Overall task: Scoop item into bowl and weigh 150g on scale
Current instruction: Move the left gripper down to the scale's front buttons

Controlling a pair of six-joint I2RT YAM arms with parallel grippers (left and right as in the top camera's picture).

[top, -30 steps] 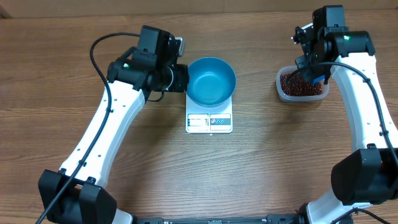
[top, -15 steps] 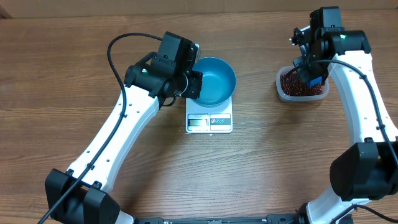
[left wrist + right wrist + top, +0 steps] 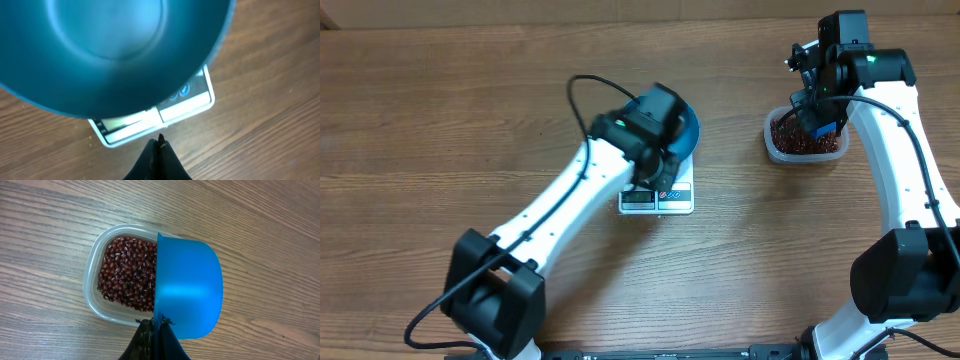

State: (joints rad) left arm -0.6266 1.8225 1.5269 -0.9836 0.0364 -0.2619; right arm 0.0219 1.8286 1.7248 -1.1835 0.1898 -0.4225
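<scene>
Left arm has swung in from the bowl's left side and now lies across the deep round blue bowl (image 3: 125, 50). From overhead, most of the bowl is hidden under it. Left tool (image 3: 160, 142) has pinched shut on nothing, tips together. It points at the front edge of the flat white rectangular digital scale (image 3: 186, 102), just short of the display strip. Touching or hovering: cannot tell.

Bowl sits on the scale and overhangs it. Inside is bare and shiny, no beans in it.

Right side unchanged. Right tool (image 3: 154, 323) is clamped on the small blue plastic scoop (image 3: 188, 289), held over the clear plastic tub (image 3: 93, 265) at the far right of the wooden counter (image 3: 440, 100). Dark red-brown beans (image 3: 125, 275) lie heaped in the tub (whether any sit in the scoop does not show from this angle).

Reading: a closed left tool at the scale's front looks like a poke at a button, probably switching on or zeroing with the empty bowl aboard. If so, the weighing is only being set up and the whole transfer remains. Risk: the arm nudges the bowl and shifts it on the scale.
</scene>
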